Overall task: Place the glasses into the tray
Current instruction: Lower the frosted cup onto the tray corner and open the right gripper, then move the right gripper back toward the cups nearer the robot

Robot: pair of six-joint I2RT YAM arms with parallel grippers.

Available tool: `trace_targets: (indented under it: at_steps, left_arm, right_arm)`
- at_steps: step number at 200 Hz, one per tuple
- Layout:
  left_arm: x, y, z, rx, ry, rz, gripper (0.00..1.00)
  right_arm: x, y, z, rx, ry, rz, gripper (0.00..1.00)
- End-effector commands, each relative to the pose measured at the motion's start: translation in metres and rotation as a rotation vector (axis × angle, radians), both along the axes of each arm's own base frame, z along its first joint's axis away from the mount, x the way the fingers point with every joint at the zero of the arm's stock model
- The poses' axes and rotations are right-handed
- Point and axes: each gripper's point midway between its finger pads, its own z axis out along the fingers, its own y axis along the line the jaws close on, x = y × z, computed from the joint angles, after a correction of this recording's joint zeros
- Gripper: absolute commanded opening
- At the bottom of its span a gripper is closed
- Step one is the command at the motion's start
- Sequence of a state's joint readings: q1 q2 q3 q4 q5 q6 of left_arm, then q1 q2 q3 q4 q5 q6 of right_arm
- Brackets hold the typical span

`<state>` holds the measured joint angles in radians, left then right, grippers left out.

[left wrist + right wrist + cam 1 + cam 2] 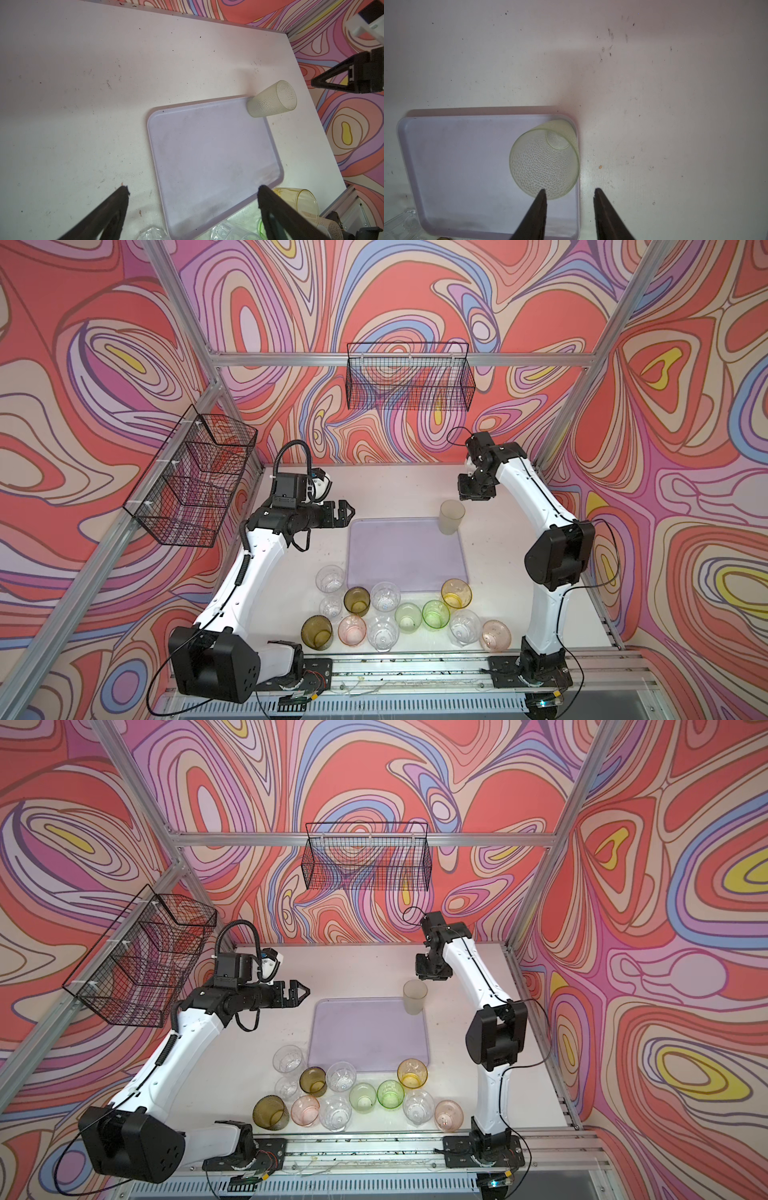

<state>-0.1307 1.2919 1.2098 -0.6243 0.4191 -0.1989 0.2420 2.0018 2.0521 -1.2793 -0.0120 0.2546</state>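
One tall yellow-green tumbler (451, 517) upright in the far right corner of the lilac tray (405, 560), right pincer (569, 192) just above it, jaws apart, empty, left pincer (348, 512) spread wide beside the tray, twelve small glasses (408, 616) on the surface (395, 485) nearby.

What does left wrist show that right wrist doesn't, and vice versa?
Left wrist only: the yellow glass by the tray's corner, the left gripper open, and the right gripper from outside, clear of the tall glass. Right wrist only: the tall glass's dimpled inside, down to its base. Both: the lilac tray, and the tall glass, pale green, upright in its corner.
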Motion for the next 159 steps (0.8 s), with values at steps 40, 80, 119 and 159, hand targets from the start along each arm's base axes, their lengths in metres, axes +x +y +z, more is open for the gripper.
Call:
trace_targets:
  at_steps: [40, 80, 119, 159]
  left_arm:
    - [0.0, 0.0, -0.002, -0.009, -0.002, 0.002, 0.99]
    - [0.001, 0.0, -0.002, -0.011, 0.0, 0.006, 1.0]
    - [0.001, 0.0, -0.001, -0.011, -0.002, 0.006, 1.0]
    - [0.001, 0.001, -0.002, -0.013, 0.0, 0.013, 1.0]
  right_arm:
    - [-0.025, -0.004, 0.028, 0.022, -0.084, 0.004, 0.4]
    - [-0.051, -0.005, 0.037, 0.03, -0.076, 0.018, 0.38]
    - [-0.073, -0.006, 0.046, 0.019, -0.089, 0.041, 0.35]
    - [-0.099, -0.001, 0.053, 0.03, -0.102, 0.085, 0.37]
